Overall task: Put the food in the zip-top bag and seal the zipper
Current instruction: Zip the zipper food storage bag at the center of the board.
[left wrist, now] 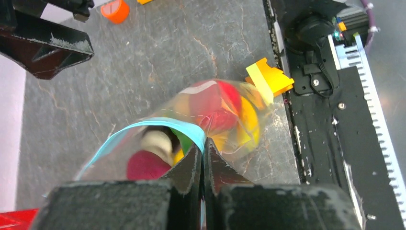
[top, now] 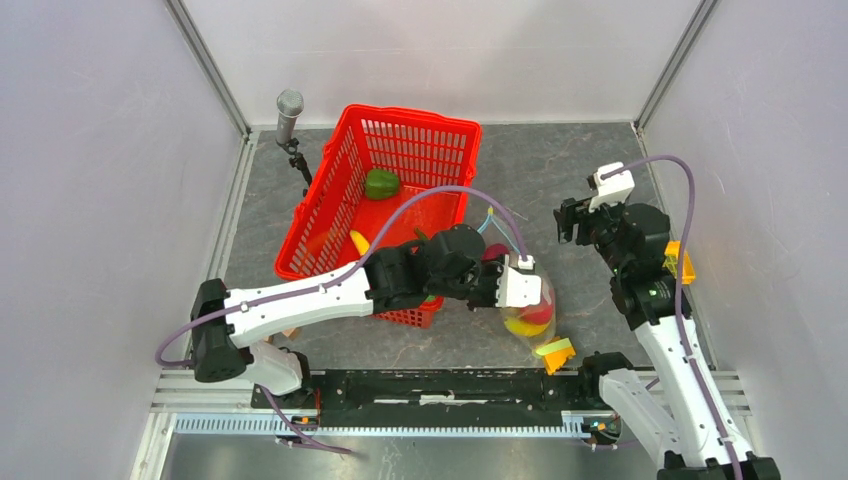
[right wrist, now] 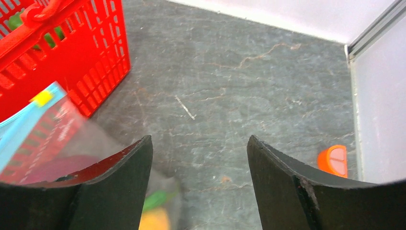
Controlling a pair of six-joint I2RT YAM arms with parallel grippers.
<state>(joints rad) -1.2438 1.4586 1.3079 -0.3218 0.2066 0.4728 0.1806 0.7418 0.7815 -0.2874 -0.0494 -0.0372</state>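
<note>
Several food pieces (left wrist: 216, 103) inside zip-top bag (left wrist: 154, 123)

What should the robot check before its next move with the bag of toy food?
1. Does the left gripper hold the zipper of the zip-top bag? Ok, its jaws are shut on the blue strip.
2. Is the right gripper free to help? Ok, it is open and holds nothing.
3. Is all the food in the bag? Not ok, a green pepper and a banana lie in the red basket.
4. Is the zipper sealed? Not ok, the strip bows open.
5. Is the bag lying steady? Not ok, it hangs from the left gripper.
</note>
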